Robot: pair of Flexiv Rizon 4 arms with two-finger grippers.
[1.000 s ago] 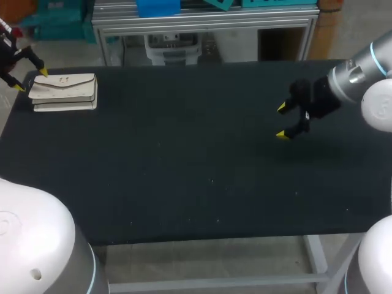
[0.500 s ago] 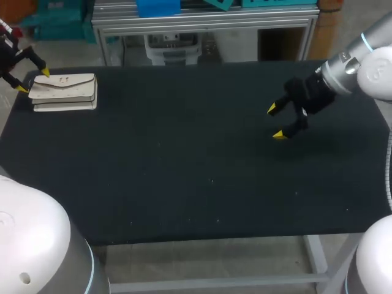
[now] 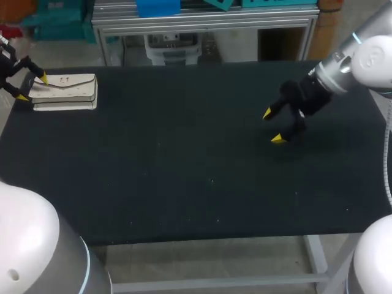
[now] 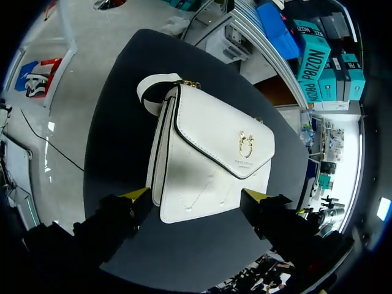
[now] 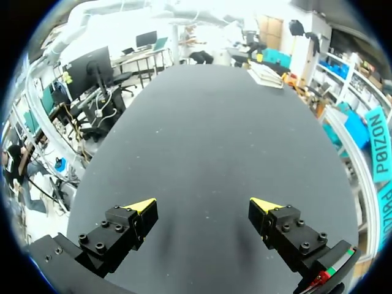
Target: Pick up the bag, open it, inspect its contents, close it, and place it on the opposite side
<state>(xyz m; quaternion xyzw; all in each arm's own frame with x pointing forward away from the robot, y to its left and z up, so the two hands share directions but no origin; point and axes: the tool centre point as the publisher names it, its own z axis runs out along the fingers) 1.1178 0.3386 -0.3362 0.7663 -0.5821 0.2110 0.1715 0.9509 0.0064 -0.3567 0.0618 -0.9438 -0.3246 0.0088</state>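
A cream-white flap bag [image 3: 64, 92] with a small gold clasp lies flat at the far left corner of the black table [image 3: 184, 159]. My left gripper [image 3: 32, 87] hangs open just over the bag's left end. In the left wrist view the bag [image 4: 205, 159] lies ahead of the open gripper [image 4: 196, 196], its near end level with the yellow tips, flap closed. My right gripper [image 3: 271, 126] stands open above the table's right half, nothing between its fingers. From the right wrist the bag [image 5: 265, 74] shows small at the far end, well ahead of that gripper [image 5: 202, 205].
An aluminium frame [image 3: 202, 21] runs behind the table's far edge. The bag's short strap loop [image 4: 152, 92] lies at its far end, close to the table edge.
My right gripper has shifted left and slightly toward the table's middle, its arm swinging round. My left gripper has dropped a little lower beside the bag's left end. The bag has not moved.
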